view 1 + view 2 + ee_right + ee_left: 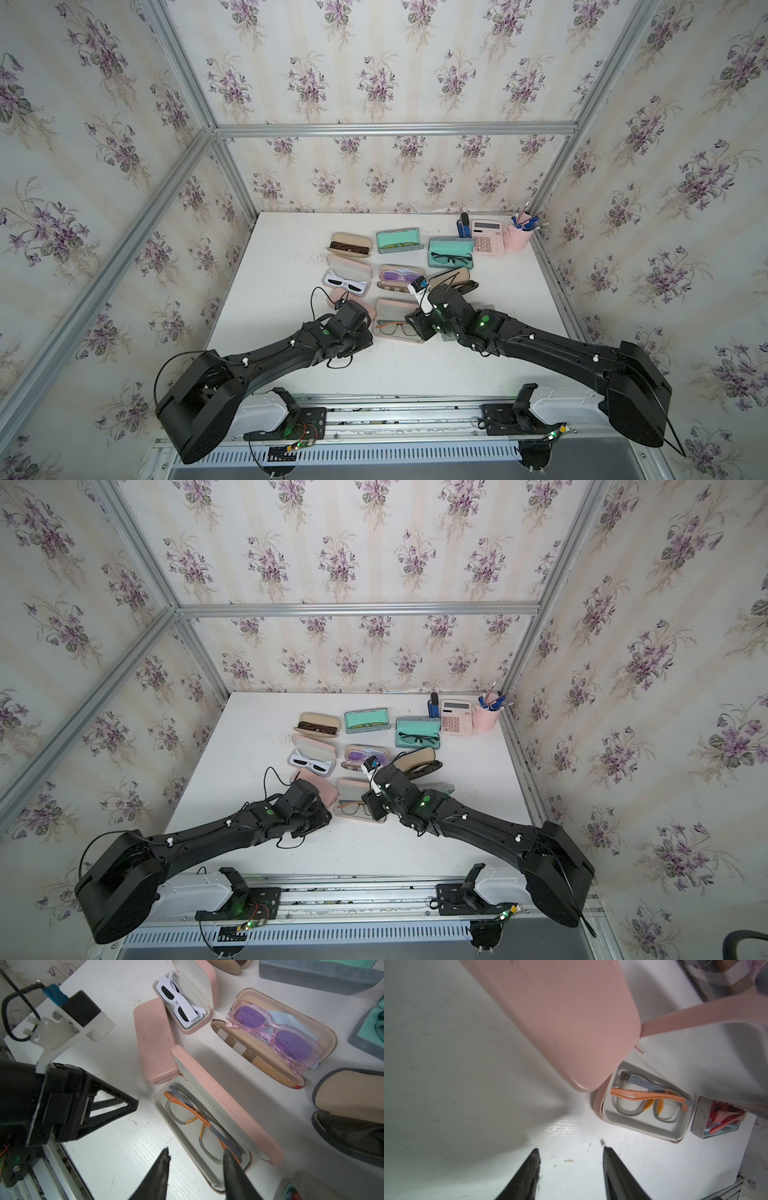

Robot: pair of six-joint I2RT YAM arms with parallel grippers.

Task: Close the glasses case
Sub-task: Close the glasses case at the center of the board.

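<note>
Here's the rounded pink hard-shell glasses case [224,1103], open on the white surface [108,1147], lid raised, grey-and-orange glasses [188,1108] lying inside. The right tool [196,1152] is spread, one tip over the tray and one outside it (nothing pinched). The left tool [569,1149] is spread too, over bare surface just beside that case.

L fingers [529,1172], R fingers [160,1172] apart.
</note>
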